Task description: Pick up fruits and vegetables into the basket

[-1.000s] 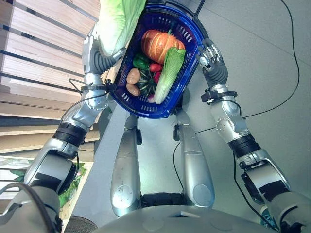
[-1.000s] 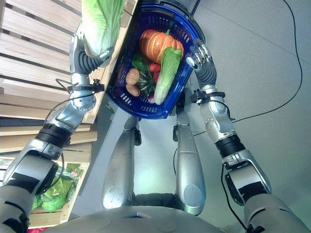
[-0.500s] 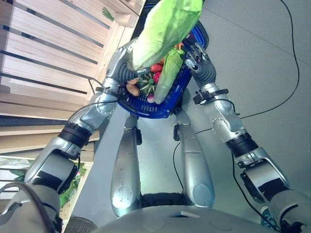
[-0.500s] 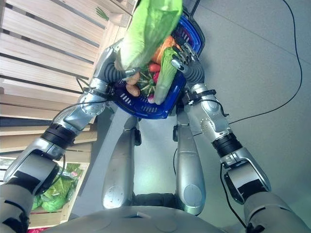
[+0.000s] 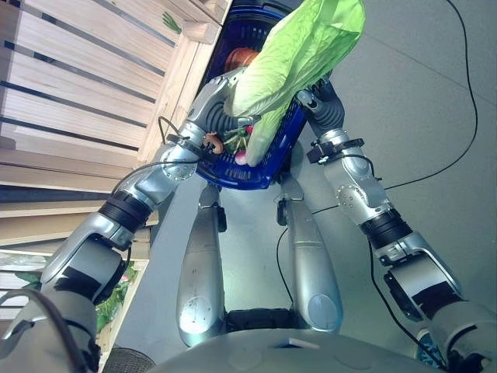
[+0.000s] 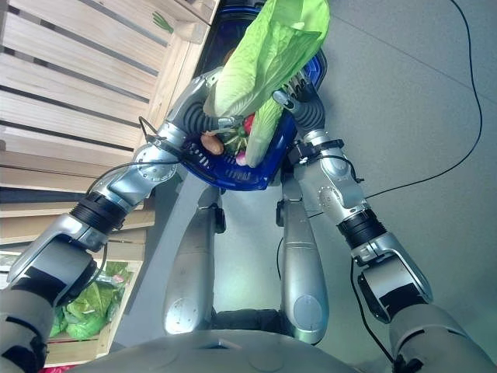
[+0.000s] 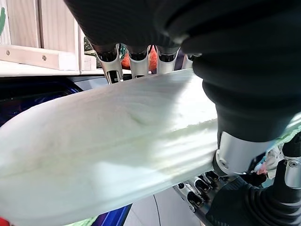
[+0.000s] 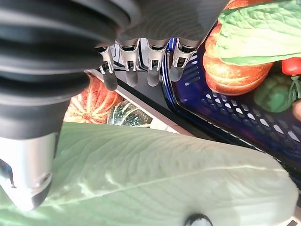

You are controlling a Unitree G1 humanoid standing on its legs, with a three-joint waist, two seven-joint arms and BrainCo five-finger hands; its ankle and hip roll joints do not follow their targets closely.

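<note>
While the left hand (image 7: 141, 52) clasps one napa cabbage (image 5: 299, 54) above the blue basket (image 5: 256, 167), right hand (image 8: 141, 56) beside the rim, fingers loosely straight, one pumpkin (image 8: 235, 70) inside.

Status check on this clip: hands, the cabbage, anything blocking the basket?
Left hand shut on the cabbage, held above the blue basket. Right hand open beside the leaf. Basket already holds a pumpkin; no obstruction seen.
</note>
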